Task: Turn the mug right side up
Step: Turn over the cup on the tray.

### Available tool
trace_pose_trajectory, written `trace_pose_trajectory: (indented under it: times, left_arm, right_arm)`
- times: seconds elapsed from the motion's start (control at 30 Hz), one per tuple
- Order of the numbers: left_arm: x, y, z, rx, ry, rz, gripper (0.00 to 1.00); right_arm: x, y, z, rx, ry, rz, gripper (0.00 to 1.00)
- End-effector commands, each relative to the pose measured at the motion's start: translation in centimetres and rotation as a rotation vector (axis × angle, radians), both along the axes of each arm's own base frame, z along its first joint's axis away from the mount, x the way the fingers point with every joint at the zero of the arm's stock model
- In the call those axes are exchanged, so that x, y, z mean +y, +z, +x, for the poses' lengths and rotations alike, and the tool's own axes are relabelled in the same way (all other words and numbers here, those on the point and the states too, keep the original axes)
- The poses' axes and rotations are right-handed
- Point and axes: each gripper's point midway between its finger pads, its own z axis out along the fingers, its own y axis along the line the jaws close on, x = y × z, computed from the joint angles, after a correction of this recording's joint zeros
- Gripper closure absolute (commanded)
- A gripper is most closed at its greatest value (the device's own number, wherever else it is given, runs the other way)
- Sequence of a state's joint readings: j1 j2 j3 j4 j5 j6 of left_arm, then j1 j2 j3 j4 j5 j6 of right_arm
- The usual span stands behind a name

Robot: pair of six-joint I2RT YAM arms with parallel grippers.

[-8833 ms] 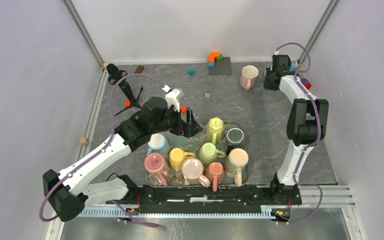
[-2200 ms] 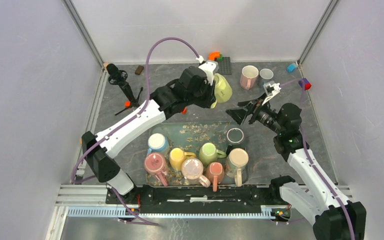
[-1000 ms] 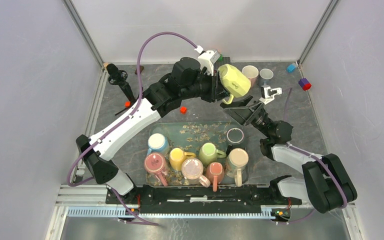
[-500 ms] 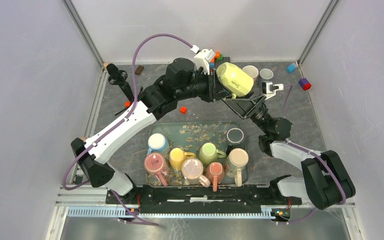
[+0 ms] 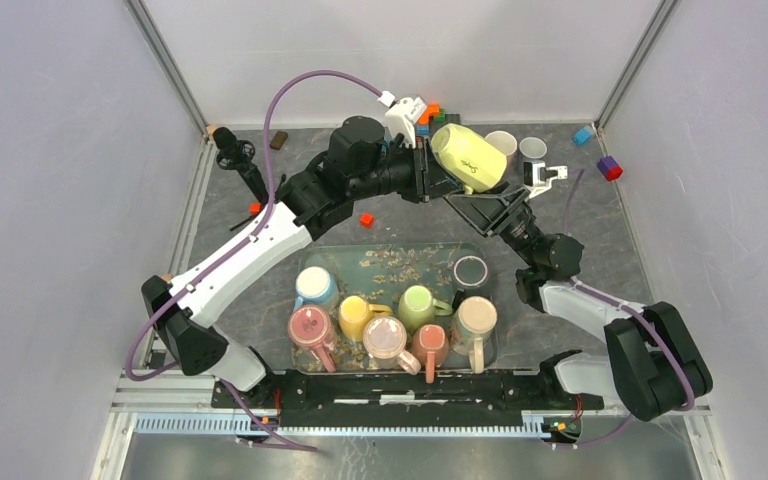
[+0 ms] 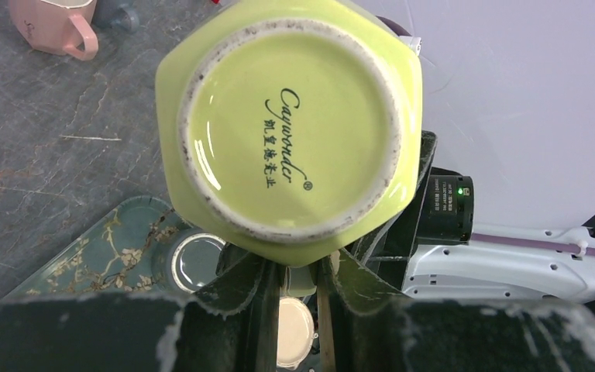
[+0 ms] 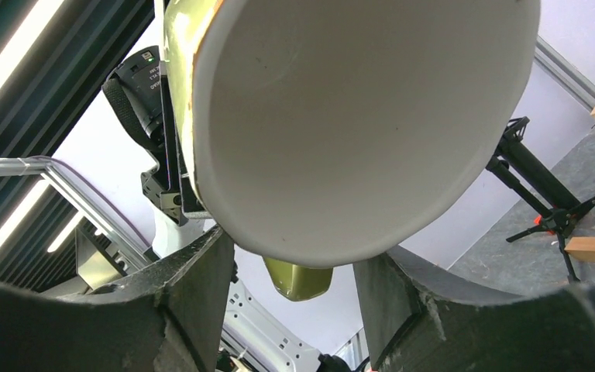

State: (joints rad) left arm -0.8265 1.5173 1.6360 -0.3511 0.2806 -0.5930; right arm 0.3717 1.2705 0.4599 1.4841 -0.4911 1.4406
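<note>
Top view, mug: the green mug [image 5: 470,158] is up in the air over the far half of the table, lying on its side with its base tipped up and back. It is well clear of the tray [image 5: 360,252] of mugs.
Top view, left gripper: the left gripper [image 5: 422,172] is clamped tight on the mug's near side.
Top view, right gripper: the right gripper [image 5: 482,203] reaches up from below, with its fingers at the mug's open end.
Top view, step: this looks like a mid-air handover, with the flip not yet done.
Left wrist, grip: the printed base fills the frame. The two fingers sit close together on a green bit beneath it, probably the handle, though that is half hidden.
Left wrist, background: a pink mug [image 6: 54,27] stands on the table.
Right wrist, fingers: the white inside of the mug looms overhead with a finger on each side of the rim. I cannot tell whether they press on it.
Right wrist, hidden: both fingertips run under the rim, so contact is unclear.
Next move: the right needs a firm hold before the left lets go. Then the mug has to roll mouth-up and go down on its base.
</note>
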Motion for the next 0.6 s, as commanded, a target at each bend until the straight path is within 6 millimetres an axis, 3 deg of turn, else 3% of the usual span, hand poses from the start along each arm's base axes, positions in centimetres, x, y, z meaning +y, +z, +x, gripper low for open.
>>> trace_pose_trajectory:
  times: [0.0,0.27,0.4,0.57]
  left_arm:
    - [-0.2,6.0,-0.8,-0.105,-0.041,-0.171,0.98]
    - [-0.2,5.4,-0.7,-0.096,-0.049,-0.164,0.98]
    - [0.0,4.8,-0.7,-0.089,-0.045,-0.157,0.98]
    - [0.5,3.8,-0.5,-0.082,-0.042,-0.138,0.98]
  right_arm:
    - [-1.9,6.6,-5.6,-0.38,0.001,0.134,0.39]
    - [-1.7,6.7,-5.6,-0.389,0.002,0.126,0.52]
    - [-1.8,7.0,-5.7,-0.399,-0.003,0.129,0.65]
    - [-1.7,6.9,-5.4,-0.397,-0.02,0.107,0.91]
